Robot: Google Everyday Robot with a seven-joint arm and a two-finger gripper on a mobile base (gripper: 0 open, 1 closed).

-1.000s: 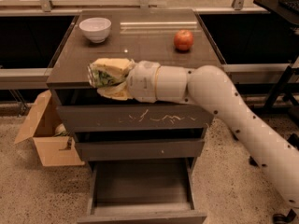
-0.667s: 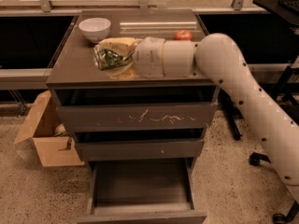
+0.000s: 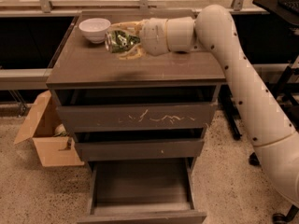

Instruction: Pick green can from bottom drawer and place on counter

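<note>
My gripper (image 3: 122, 42) reaches in from the right and is shut on the green can (image 3: 119, 39), which lies on its side between the cream fingers (image 3: 131, 55). It holds the can low over the counter (image 3: 107, 66), just right of the white bowl; I cannot tell if the can touches the surface. The bottom drawer (image 3: 140, 183) is pulled out at the cabinet's foot and its tray holds nothing.
A white bowl (image 3: 94, 29) stands at the counter's back left. The arm hides the back right of the counter. The scratched top drawer front (image 3: 138, 117) and middle drawer are slightly ajar. An open cardboard box (image 3: 44, 136) sits on the floor at left.
My gripper has carried the green can up from the cabinet's front edge and back over the counter, toward the bowl. The arm now covers the red apple.
</note>
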